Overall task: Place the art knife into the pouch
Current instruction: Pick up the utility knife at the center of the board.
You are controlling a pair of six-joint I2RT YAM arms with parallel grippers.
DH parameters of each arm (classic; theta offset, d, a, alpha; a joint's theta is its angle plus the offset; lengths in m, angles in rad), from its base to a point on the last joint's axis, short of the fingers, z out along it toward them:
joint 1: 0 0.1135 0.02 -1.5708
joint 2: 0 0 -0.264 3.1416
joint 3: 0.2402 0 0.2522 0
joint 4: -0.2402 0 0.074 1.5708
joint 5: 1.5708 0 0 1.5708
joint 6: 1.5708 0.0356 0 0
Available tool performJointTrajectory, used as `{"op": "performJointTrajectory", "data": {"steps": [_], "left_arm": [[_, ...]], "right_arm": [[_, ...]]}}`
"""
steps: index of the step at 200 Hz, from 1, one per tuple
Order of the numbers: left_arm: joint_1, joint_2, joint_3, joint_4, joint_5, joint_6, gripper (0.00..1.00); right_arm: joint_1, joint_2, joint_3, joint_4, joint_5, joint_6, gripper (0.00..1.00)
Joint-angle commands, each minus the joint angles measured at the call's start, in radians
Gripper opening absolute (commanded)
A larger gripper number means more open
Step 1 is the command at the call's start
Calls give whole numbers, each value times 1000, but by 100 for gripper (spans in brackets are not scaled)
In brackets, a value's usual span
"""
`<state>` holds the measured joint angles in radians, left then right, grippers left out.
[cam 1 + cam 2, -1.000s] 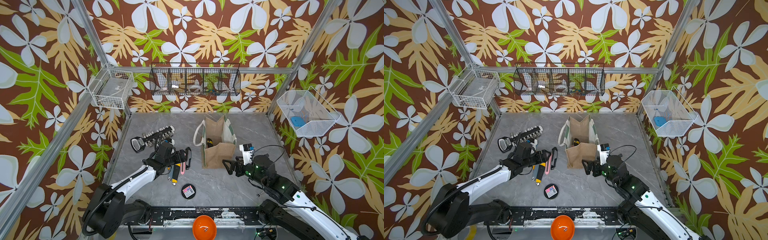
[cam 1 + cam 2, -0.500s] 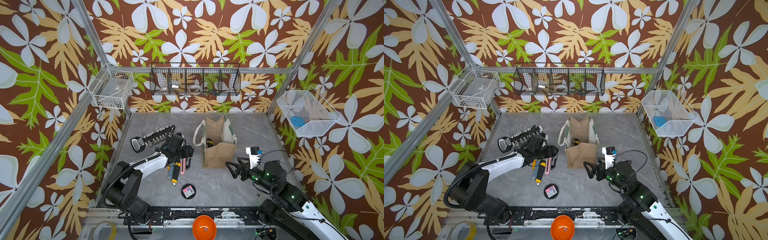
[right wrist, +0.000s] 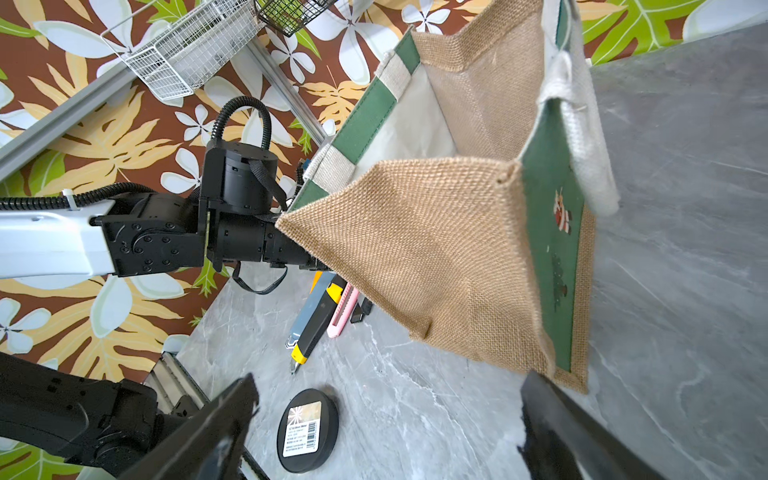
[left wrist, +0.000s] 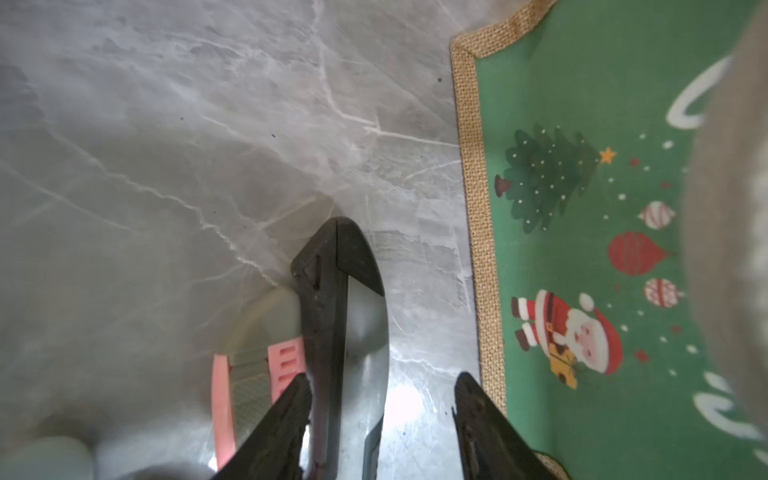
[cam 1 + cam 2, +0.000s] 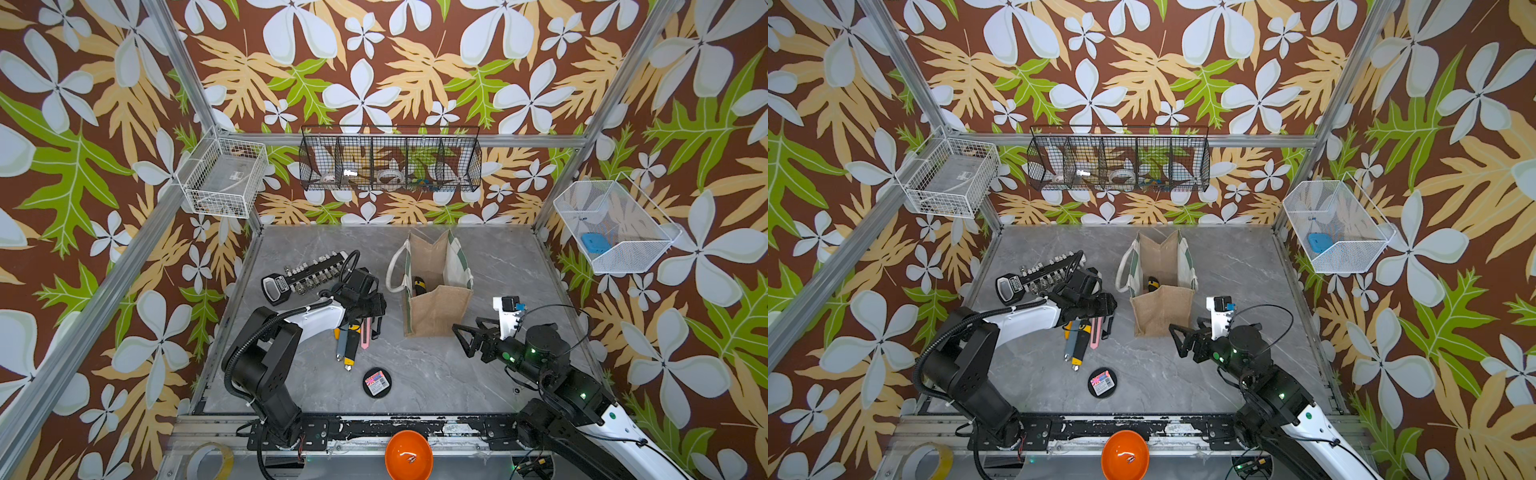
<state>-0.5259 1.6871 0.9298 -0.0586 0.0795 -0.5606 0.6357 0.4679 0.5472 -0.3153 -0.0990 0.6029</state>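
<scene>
A grey marbled surface (image 5: 436, 374) is seen from above, with a robot arm at each side. The pouch (image 5: 436, 318), a tan burlap tote with green printed panels and white rope handles, stands upright near the middle with its mouth open. A yellow-and-black item (image 5: 417, 286) lies inside it. Just beside the pouch, on the left arm's side, four cutters lie side by side on the surface. They are a grey-blue cutter (image 5: 340, 345), a yellow-and-black cutter (image 5: 352, 343), a pink cutter (image 5: 365, 336) and, nearest the pouch, the black art knife (image 5: 376, 328). The left end effector (image 4: 382, 376) sits low over the far ends of this row. In the left wrist view its two fingers are parted and straddle the black art knife. One finger sits between the knife and the pink cutter, close against the knife. The other stands clear on the pouch side, with bare surface between. The knife rests on the surface. The right end effector (image 5: 464, 341) hovers near the pouch's near corner on the right arm's side, fingers spread wide, holding nothing. A round black tin (image 5: 377, 382) with a label lies nearer the arms' bases, apart from the cutters.
</scene>
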Motion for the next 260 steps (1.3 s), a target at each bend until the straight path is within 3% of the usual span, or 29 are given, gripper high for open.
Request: {"op": "performJointTrajectory", "data": {"steps": [1,87,260], "left_arm": [[-6,11,13,-14,-30,15,55],[-62,73,69,-60,-105,33,54],[-77,155,130,-93,-151,58,51]], "right_arm": [[1,-8,-3,9,31,19,99],[0,-26,-1,-21,77,42,99],[1,-22,-6,-21,98,39,99]]}}
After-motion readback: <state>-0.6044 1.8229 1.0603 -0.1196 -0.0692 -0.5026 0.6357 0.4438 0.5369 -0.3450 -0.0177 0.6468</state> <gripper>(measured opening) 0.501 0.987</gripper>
